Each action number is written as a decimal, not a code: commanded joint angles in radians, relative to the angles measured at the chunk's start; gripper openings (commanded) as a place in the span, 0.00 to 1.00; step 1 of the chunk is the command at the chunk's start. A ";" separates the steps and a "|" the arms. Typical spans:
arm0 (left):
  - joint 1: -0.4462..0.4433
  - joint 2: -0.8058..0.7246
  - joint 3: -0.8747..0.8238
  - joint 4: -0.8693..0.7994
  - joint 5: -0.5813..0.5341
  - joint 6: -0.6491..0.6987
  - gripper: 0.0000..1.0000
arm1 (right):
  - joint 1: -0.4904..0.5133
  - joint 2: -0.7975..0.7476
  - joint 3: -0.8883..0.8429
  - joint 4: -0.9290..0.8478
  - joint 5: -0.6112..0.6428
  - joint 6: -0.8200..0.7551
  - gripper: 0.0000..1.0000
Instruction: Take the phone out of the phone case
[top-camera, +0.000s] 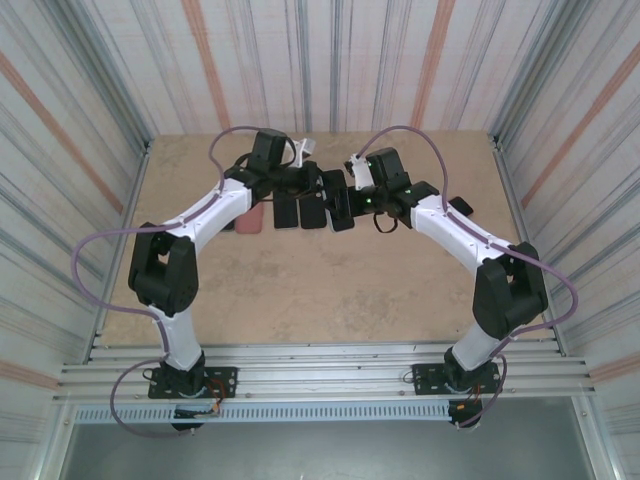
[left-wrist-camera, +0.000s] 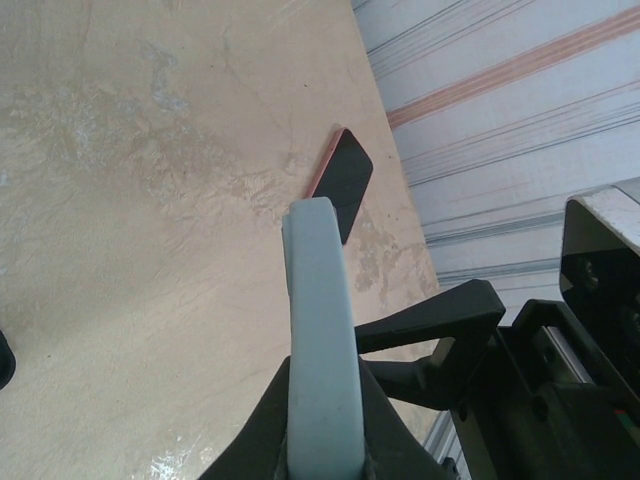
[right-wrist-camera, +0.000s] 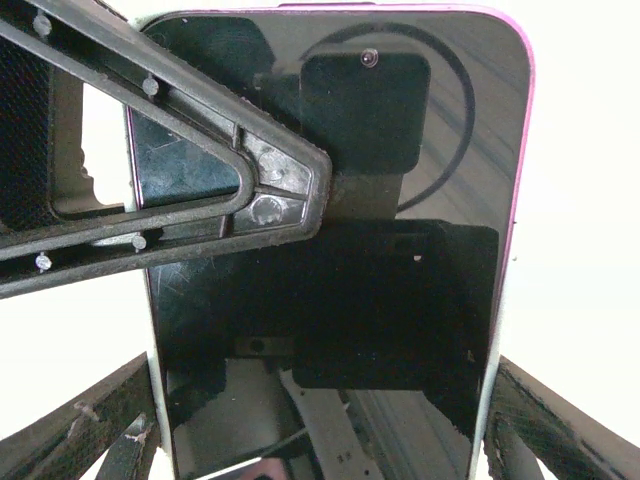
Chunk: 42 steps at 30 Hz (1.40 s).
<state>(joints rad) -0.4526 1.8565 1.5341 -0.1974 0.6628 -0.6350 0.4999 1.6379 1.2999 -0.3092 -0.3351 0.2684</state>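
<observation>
Glossy black glass of the phone (right-wrist-camera: 400, 300) lies closest in the right wrist view: a flat rectangular slab with rounded corners, mirror-smooth, with a magenta rim along its upper right edge and a paler rim down both lower sides. Right claw (right-wrist-camera: 330, 430) holds the phone across its width, with a matte black ribbed finger (right-wrist-camera: 90, 420) against each long edge. A black, triangular, trussed finger (right-wrist-camera: 200, 170) from the other arm crosses the upper left of the screen. In the left wrist view the phone case (left-wrist-camera: 320, 300) shows edge-on as a thick, matte, pale blue-green band with a rounded end. Left claw (left-wrist-camera: 325, 420) is closed on it, dark fingers pinching both faces. Whether any corner of the phone is free of the case cannot be told. In the top view both claws meet above the far middle of the table (top-camera: 330, 300), a beige, mottled, stone-like surface. A second handset (left-wrist-camera: 345, 180), dark-faced with a pink-red edge, lies flat on the table, well apart from the claws.
</observation>
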 joint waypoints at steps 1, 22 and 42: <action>0.021 -0.020 0.015 0.082 0.046 -0.054 0.06 | 0.009 -0.035 0.013 0.039 -0.044 -0.010 0.73; 0.109 -0.125 -0.079 0.454 0.055 -0.457 0.09 | -0.028 -0.355 -0.434 0.562 -0.065 0.585 0.68; 0.096 -0.165 -0.194 0.693 0.008 -0.735 0.09 | 0.029 -0.269 -0.542 1.052 0.004 0.973 0.36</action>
<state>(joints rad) -0.3470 1.7721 1.3521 0.3935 0.6605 -1.3094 0.5179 1.3537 0.7666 0.6769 -0.3443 1.1816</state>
